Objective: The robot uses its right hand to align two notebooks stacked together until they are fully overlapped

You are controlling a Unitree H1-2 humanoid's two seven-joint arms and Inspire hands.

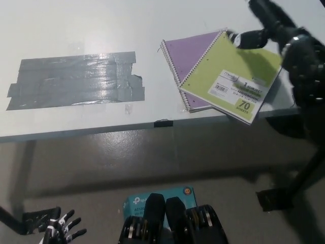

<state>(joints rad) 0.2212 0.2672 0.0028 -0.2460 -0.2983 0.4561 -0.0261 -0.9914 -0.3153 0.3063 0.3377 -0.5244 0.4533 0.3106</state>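
green notebook [231, 76] skewed on purple notebook [189, 53], right hand [269, 28] above

Purple notebook [189, 51] mostly covered by green notebook [231, 76], only top-left part and a sliver at bottom show. Right hand [264, 28] blurred, fingers not readable. Left hand [61, 233] cut by bottom edge. Green notebook's small label print too small to read.

A white table [76, 30] filled the upper frame, its front edge running across the middle. Strips of grey tape [76, 80] lay stuck on its left side, shining under overhead light. Below was grey floor [101, 168], with a dark table leg [299, 175] at right.
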